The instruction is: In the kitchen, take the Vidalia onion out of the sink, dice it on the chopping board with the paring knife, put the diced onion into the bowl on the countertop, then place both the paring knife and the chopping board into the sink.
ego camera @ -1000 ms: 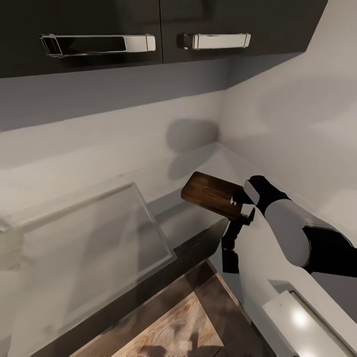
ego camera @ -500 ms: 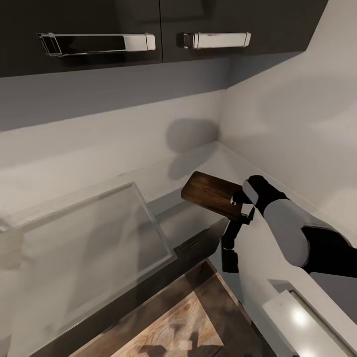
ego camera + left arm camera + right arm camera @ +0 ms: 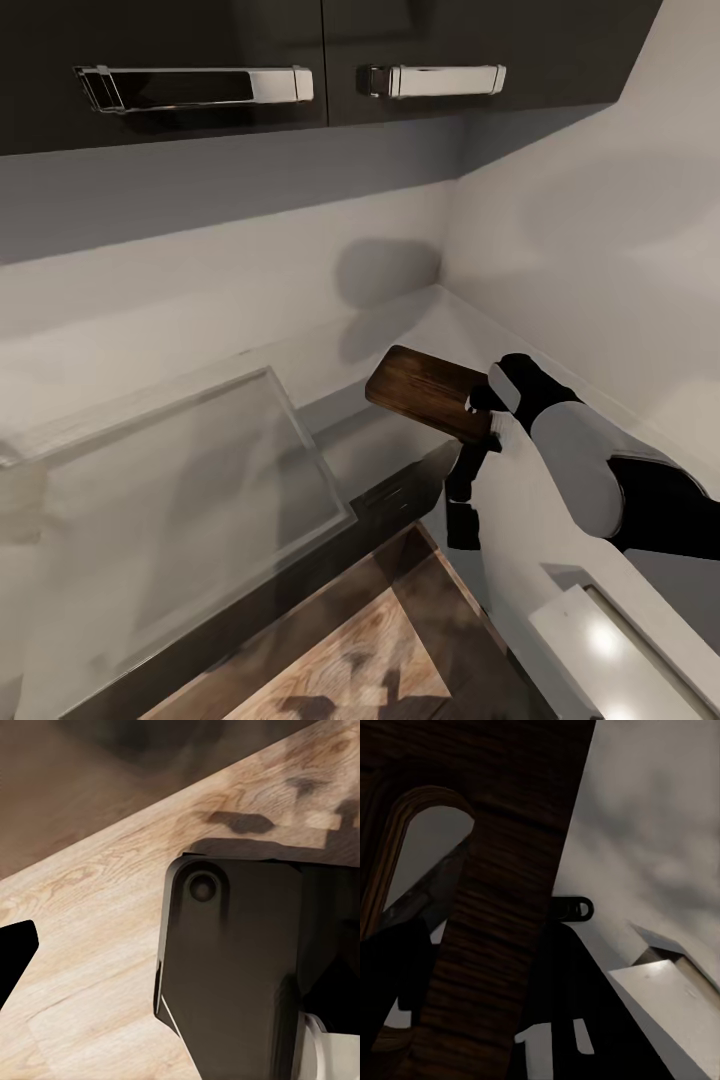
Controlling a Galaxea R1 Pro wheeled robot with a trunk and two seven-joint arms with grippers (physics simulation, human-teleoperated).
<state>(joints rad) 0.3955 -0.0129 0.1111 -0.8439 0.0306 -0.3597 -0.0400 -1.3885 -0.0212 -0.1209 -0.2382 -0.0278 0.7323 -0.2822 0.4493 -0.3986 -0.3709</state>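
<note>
My right gripper point(image 3: 490, 415) is shut on the near end of the brown chopping board point(image 3: 425, 393). It holds the board in the air, tilted, over the corner of the grey countertop point(image 3: 420, 320). The right wrist view looks along the board's dark wood point(image 3: 502, 870), with its handle slot to one side and a black finger point(image 3: 401, 967) pressed against it. To the left of the board lies a pale grey rectangular basin with a raised rim, blurred, which looks like the sink point(image 3: 170, 480). The onion, knife and bowl are out of view.
Dark upper cabinets with chrome handles point(image 3: 195, 88) hang above the counter. Dark cabinet fronts point(image 3: 400, 490) run below the counter's edge, above the wooden floor point(image 3: 350, 660). A white lit object point(image 3: 610, 650) sits at the lower right. In the left wrist view a dark robot part point(image 3: 240, 967) hangs over the floor.
</note>
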